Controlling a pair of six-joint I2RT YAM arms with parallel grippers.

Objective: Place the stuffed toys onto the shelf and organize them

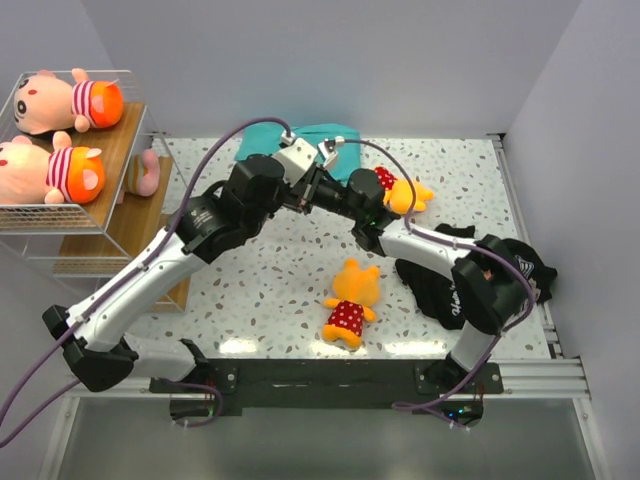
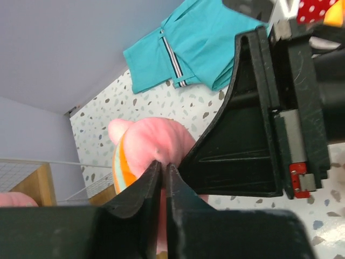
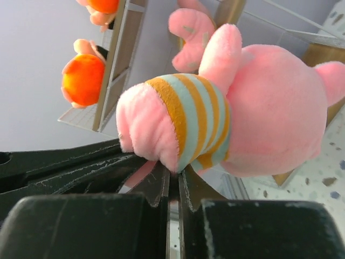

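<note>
Top cam: pink toy (image 3: 259, 124) hidden behind my wrists. Left wrist cam: its lower half is behind my left gripper (image 2: 163, 168) and the right gripper (image 3: 173, 181) body; orange doll (image 2: 312, 8) cut off at top-right corner. Right wrist cam: toy's head runs off right edge; can't tell if right tips pinch fabric. Black garment (image 1: 520, 265) partly under right arm.

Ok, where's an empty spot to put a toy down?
Bare table shows between the shelf and the near orange toy, and in the far right corner beyond the other orange toy. The middle is crowded where both arms meet, the black garment fills the right side, and two pink dolls fill the shelf's top tier.
</note>
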